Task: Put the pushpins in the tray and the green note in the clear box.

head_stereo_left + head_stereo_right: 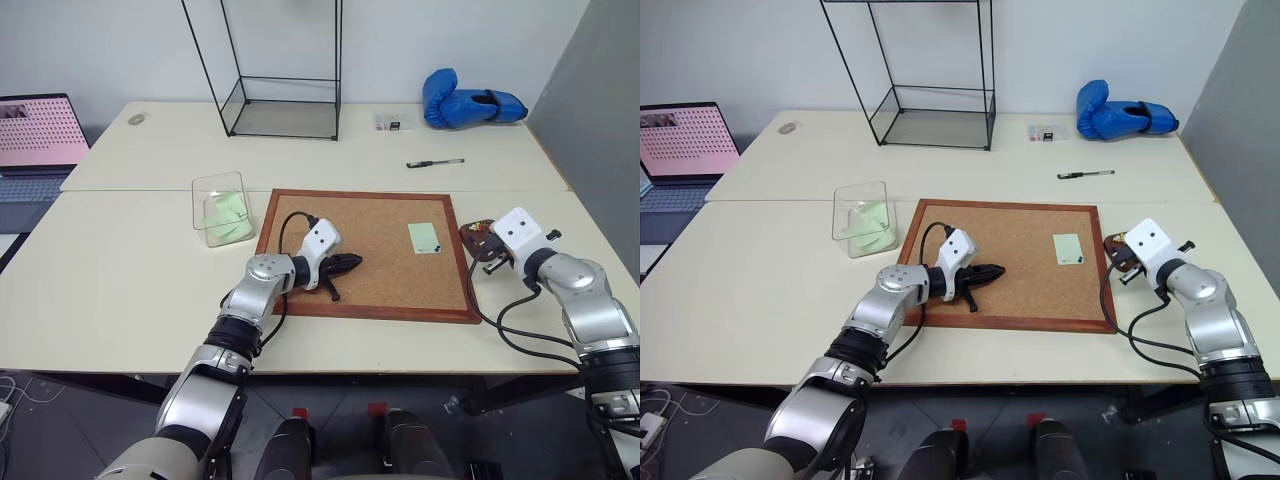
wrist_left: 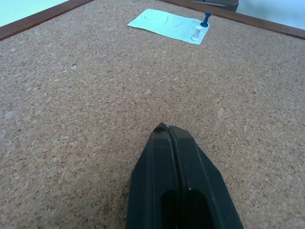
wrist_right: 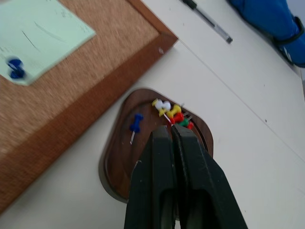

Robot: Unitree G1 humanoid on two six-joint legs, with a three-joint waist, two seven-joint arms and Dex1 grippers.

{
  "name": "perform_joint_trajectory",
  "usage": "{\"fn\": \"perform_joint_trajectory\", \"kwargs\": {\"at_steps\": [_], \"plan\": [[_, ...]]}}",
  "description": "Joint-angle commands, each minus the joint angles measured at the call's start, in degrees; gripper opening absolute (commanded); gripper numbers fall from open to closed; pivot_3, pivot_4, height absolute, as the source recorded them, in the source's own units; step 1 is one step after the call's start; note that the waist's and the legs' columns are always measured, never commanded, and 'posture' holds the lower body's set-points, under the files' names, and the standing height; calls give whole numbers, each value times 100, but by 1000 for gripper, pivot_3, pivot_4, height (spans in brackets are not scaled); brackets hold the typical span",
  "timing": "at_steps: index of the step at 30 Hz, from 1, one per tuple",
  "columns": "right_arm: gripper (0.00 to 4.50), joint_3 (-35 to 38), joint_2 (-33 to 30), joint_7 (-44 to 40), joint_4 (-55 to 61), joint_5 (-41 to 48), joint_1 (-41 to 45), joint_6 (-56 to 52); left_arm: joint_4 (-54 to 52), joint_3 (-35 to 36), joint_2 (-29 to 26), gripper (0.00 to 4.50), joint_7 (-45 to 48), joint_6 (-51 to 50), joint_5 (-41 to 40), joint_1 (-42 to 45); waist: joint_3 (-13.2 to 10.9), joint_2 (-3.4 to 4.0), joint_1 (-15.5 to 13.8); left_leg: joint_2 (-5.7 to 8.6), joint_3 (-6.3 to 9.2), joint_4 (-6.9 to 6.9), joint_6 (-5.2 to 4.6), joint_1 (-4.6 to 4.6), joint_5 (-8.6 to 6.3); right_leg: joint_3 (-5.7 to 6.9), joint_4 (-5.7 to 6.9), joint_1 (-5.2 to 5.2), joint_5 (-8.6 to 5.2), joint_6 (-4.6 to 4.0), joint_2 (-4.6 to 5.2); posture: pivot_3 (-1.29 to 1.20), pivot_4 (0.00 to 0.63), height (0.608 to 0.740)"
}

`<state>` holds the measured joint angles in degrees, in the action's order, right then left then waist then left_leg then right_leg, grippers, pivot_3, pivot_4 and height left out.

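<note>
This looks like an office or a lab workroom set up for desk tasks. Two plain cream tables (image 1: 130,270) stand pushed together against a bare white wall (image 1: 120,50), with a grey partition (image 1: 600,90) at the right. An open laptop (image 1: 38,140) sits on a side desk at the left. Office things lie about: a wood-framed corkboard (image 1: 370,255), a pen (image 1: 435,163), a green note (image 1: 424,238) pinned to the board. A tall wire-framed glass case (image 1: 285,100) and a blue boxing glove (image 1: 470,105) rest at the back, like props.

Green note (image 1: 424,238) on corkboard (image 1: 380,300); tray (image 3: 119,162) just right of it.
</note>
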<state>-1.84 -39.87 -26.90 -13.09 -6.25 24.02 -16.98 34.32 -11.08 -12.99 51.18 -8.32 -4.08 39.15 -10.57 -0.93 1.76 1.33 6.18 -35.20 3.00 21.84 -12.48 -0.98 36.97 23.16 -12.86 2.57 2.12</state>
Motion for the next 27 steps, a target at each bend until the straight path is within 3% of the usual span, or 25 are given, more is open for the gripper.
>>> {"fn": "perform_joint_trajectory", "kwargs": {"at_steps": [1, 18, 21, 27], "plan": [[454, 23, 26, 175, -449, -171, 307, 314, 226, -140, -45, 0, -55, -112, 205, -107, 0, 0, 1, 0, 0, 0, 0, -1, 0, 0, 1, 0, 0, 0, 0, 0, 150, 740], [3910, 496, 1, 65, -236, 125, 418, 125, 239, -164, -47, 0, -54, -69, 233, -114, 0, 0, 4, 0, 1, 0, 0, -1, 0, 0, 1, 0, 0, 0, -1, 0, 150, 740], [3910, 645, -68, -52, -12, 284, 396, -12, 247, -165, -56, 0, -46, -53, 236, -111, 0, 0, 3, 0, 1, 0, 0, -1, 0, 0, 1, 0, 0, 0, -1, 0, 150, 740], [3910, 868, 78, -1077, 989, 1414, 44, -799, 268, -167, -73, 0, -27, -33, 245, -96, 0, 0, 4, -2, 3, 0, 0, -1, 0, 2, 1, -1, 0, 0, -2, 0, 150, 740]]}}
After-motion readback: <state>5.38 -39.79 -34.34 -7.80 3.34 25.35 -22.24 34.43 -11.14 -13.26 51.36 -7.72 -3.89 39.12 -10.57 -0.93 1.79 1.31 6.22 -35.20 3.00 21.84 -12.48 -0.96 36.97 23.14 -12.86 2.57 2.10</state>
